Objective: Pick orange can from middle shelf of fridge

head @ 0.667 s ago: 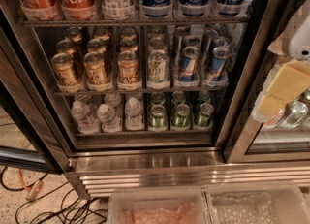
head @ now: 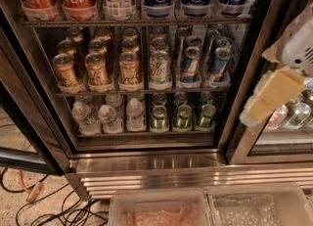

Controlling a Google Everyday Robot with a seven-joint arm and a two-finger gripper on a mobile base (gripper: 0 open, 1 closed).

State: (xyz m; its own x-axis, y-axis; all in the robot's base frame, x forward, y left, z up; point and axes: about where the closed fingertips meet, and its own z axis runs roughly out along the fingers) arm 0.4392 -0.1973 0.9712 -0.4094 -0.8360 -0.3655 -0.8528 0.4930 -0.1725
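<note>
Camera view: approach step. Copper-orange drink can (head: 97,71) stands front-left on dark wire middle shelf (head: 146,91) of stainless-steel glass-door fridge (head: 146,164). Yellow-white pincer (head: 272,98) hangs right, well apart; its grip state cannot be told. Next: swing left, line up with can.

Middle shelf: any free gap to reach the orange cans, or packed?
Packed sideways: copper-orange drink cans, green-and-white can, slim blue-and-silver cans fill every lane. Free: headroom under the upper wire rack; bare steel sill below. Cream gripper sits right, outside the fridge.
</note>
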